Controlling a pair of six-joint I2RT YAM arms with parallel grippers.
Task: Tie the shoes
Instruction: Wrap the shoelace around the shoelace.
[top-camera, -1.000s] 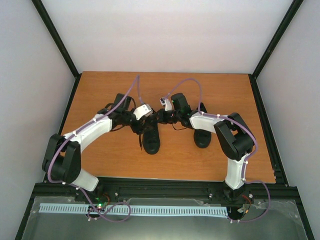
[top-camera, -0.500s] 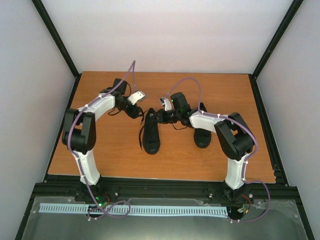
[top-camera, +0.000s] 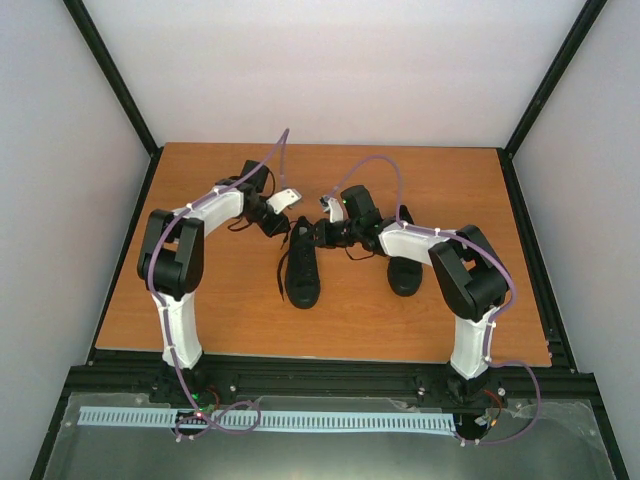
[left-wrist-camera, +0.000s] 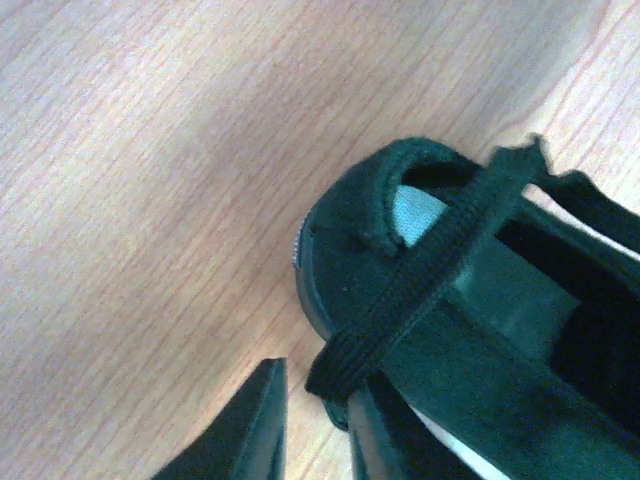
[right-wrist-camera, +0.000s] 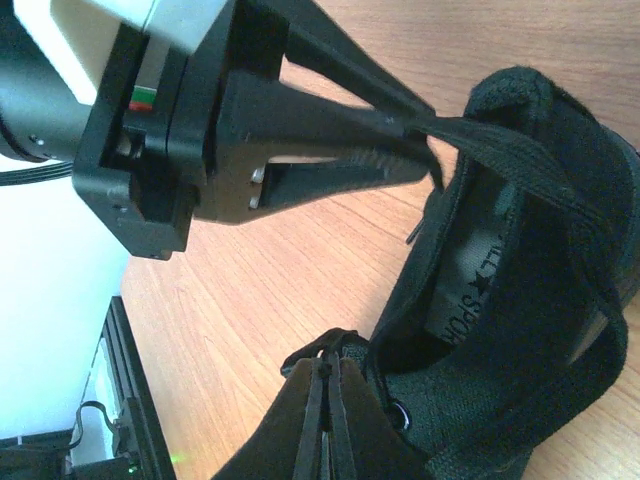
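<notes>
Left gripper (left-wrist-camera: 318, 385) sits nearly closed round the flat black sneaker lace (left-wrist-camera: 440, 258); gripped or not, I can't tell. Clamp fully before pulling.

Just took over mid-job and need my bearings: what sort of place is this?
Most likely a lab robot test cell, not a home: plain white walls framed by black posts, a bare wooden tabletop, and a black mounting rail along its near edge.

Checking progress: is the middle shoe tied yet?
Untied: a loose lace crosses the shoe, its end in the left gripper; no bow visible.
</notes>
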